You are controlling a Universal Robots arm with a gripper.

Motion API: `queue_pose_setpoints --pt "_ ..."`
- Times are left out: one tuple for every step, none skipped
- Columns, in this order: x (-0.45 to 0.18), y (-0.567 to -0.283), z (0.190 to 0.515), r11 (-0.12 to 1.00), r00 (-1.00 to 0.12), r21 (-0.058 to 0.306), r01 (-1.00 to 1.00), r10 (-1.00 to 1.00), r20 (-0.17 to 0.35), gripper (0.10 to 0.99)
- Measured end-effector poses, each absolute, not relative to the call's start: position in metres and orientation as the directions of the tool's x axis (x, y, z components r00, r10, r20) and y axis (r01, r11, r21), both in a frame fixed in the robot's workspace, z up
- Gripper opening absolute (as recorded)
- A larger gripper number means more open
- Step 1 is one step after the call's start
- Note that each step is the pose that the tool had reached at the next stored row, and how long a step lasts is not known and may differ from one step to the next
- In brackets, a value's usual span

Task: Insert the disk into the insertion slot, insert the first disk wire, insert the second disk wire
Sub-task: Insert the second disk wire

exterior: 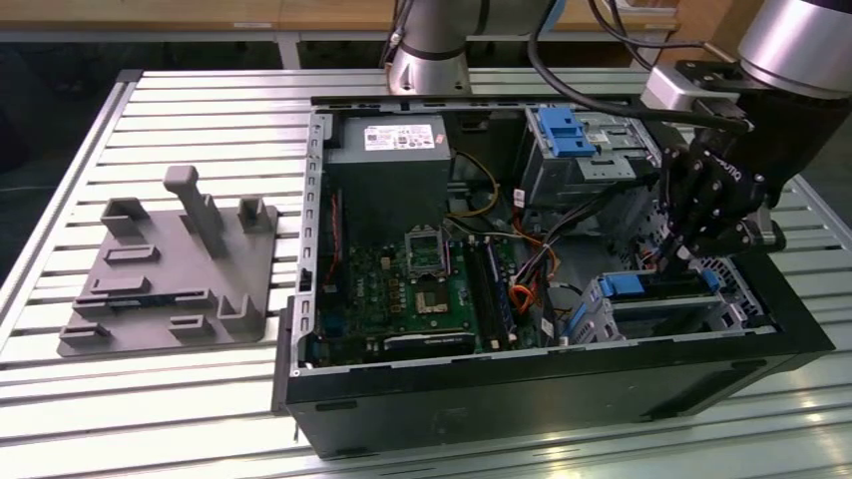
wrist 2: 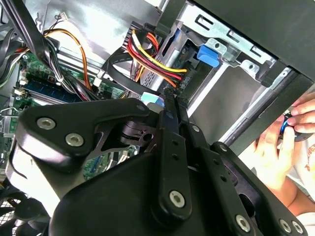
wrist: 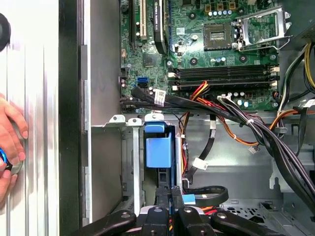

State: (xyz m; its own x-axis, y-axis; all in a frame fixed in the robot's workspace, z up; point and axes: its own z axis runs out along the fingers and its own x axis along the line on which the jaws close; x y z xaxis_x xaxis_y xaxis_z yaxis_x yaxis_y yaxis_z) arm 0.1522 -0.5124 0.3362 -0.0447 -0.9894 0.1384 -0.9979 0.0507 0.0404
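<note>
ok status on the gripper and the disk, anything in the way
Gripper down inside the case, fingers together, above the insertion slot. Disk seated in slot, blue carrier showing. Loose wires crowd alongside.

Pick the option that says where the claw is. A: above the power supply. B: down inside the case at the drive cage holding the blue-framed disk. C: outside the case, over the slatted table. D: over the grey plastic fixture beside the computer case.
B: in the exterior view the claw reaches down into the computer case, right at the blue-framed disk seated in the drive cage.
</note>
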Motion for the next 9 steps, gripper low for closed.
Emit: queue_pose_setpoints --pt "0.1522 -0.5127 0.3362 0.051 -0.045 0.040 -0.998 -0.989 0.138 0.145" --pt "0.1522 -0.5127 0.3362 0.051 -0.045 0.040 -0.998 -0.989 0.138 0.145" --pt "0.1522 -0.5130 0.3362 0.051 -0.045 0.040 -0.998 -0.989 0.138 0.145" --pt "0.1522 -0.5131 0.3361 0.051 -0.045 0.040 -0.998 -0.989 0.138 0.145" --pt "0.1522 -0.5131 0.3361 0.051 -0.045 0.040 -0.998 -0.989 0.138 0.145" --pt "0.1522 -0.5132 0.3360 0.051 -0.045 0.040 -0.998 -0.989 0.138 0.145" --pt "0.1523 -0.5134 0.3360 0.051 -0.045 0.040 -0.998 -0.989 0.138 0.145" --pt "0.1526 -0.5137 0.3360 0.051 -0.045 0.040 -0.998 -0.989 0.138 0.145" --pt "0.1526 -0.5138 0.3360 0.051 -0.045 0.040 -0.998 -0.989 0.138 0.145"
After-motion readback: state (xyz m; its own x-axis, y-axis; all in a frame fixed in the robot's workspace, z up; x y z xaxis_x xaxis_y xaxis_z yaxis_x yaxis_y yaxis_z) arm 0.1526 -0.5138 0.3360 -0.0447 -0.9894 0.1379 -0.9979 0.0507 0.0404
